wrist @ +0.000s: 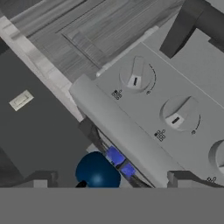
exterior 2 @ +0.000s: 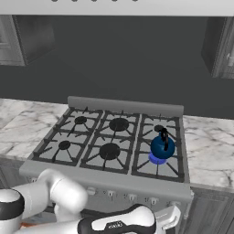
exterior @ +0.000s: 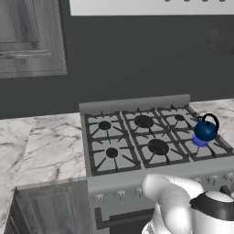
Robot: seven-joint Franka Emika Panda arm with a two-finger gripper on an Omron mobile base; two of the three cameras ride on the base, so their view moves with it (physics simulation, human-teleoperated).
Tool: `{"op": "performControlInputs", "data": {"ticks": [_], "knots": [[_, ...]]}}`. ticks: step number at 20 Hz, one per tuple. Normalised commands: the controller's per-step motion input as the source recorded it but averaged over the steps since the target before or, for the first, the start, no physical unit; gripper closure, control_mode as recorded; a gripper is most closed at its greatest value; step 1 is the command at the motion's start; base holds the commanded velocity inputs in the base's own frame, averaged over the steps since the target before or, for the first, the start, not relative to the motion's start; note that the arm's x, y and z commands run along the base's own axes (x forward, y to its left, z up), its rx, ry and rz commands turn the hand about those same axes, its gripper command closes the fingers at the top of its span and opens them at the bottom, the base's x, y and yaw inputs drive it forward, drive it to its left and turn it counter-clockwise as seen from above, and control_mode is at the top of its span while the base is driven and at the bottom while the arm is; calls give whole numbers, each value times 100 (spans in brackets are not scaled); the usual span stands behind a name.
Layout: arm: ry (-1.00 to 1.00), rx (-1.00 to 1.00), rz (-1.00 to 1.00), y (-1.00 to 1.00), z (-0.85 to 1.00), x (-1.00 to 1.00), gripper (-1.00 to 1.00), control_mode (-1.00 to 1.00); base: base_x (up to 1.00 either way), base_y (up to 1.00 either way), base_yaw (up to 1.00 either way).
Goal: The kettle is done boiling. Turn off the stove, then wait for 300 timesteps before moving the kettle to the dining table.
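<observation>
The blue kettle point(exterior: 205, 130) point(exterior 2: 162, 147) stands upright on the front right burner of the grey stove point(exterior: 137, 105) point(exterior 2: 123, 106), with a blue flame point(exterior: 199, 140) point(exterior 2: 156, 158) under it. My gripper point(wrist: 113, 178) is open and empty, down in front of the stove's knob panel. The hand view is rolled: two knobs point(wrist: 136, 76) point(wrist: 179, 114) lie ahead of the fingers, and the kettle point(wrist: 97, 171) and flame point(wrist: 116, 155) show past the stove's front edge. In the right base view the hand point(exterior 2: 169, 218) hangs below the panel's right end. The dining table is out of view.
Marble counter runs on both sides of the stove point(exterior: 45, 146) point(exterior 2: 210, 146). Grey cabinet doors sit below the counter point(exterior: 50, 210) and on the wall point(exterior: 27, 36). A range hood point(exterior: 151, 5) hangs above. The other burners are bare.
</observation>
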Motion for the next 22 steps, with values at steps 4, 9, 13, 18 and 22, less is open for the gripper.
{"op": "performControlInputs", "data": {"ticks": [4,9,13,18,22], "knots": [[0,0,-1,-21,-25,15,-100,-100,0,0,0],[0,0,-1,-21,-20,16,-100,-100,0,0,0],[0,0,0,-16,-23,10,-100,-100,0,0,0],[0,0,-2,-6,-17,2,-100,-100,0,0,0],[0,0,-4,0,-1,4,-100,-100,0,0,0]]}}
